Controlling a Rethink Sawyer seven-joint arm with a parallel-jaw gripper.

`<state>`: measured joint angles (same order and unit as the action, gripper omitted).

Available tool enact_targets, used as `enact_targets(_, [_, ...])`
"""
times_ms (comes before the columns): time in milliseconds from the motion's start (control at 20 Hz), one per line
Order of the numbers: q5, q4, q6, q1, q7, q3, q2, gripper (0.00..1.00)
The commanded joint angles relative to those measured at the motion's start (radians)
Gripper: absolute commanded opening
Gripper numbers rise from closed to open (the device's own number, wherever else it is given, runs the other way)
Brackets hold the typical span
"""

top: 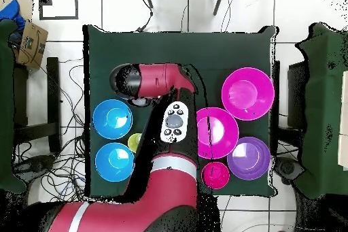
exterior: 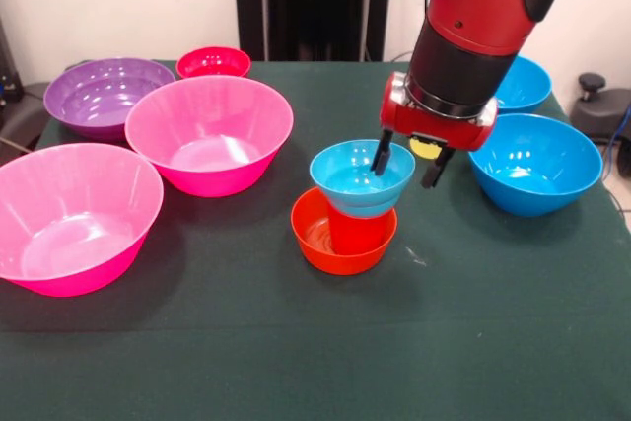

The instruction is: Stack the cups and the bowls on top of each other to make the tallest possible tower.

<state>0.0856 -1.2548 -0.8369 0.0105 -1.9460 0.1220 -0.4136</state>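
Observation:
The tower stands mid-table: a small orange bowl (exterior: 320,239) holds the red cup (exterior: 360,234), and the small light-blue bowl (exterior: 355,179) sits on the cup. My gripper (exterior: 407,165) hangs over the light-blue bowl's right rim. One finger (exterior: 381,157) is inside the bowl and the other is outside, with a wide gap between them, so the gripper is open. The yellow cup (exterior: 425,148) peeks out behind the gripper and also shows in the overhead view (top: 134,142). In the overhead view the arm (top: 166,83) hides the tower and the gripper.
Two large blue bowls (exterior: 535,163) (exterior: 521,83) stand right of the tower. Two large pink bowls (exterior: 209,133) (exterior: 74,216), a purple bowl (exterior: 106,96) and a small red bowl (exterior: 213,62) stand to the left. The green cloth (exterior: 315,362) covers the table.

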Motion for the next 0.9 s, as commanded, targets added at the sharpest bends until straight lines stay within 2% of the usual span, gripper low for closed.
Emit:
enact_targets(50, [0.022, 0.037, -0.073, -0.012, 0.045, -0.102, 0.003, 1.00])
enact_targets(350, [0.019, 0.036, -0.063, -0.017, 0.039, -0.106, 0.003, 1.00])
enact_targets(700, [-0.017, -0.015, 0.060, -0.042, 0.020, -0.157, 0.000, 1.00])
enact_targets(900, [-0.023, -0.010, 0.043, -0.042, 0.010, -0.161, -0.001, 1.00])
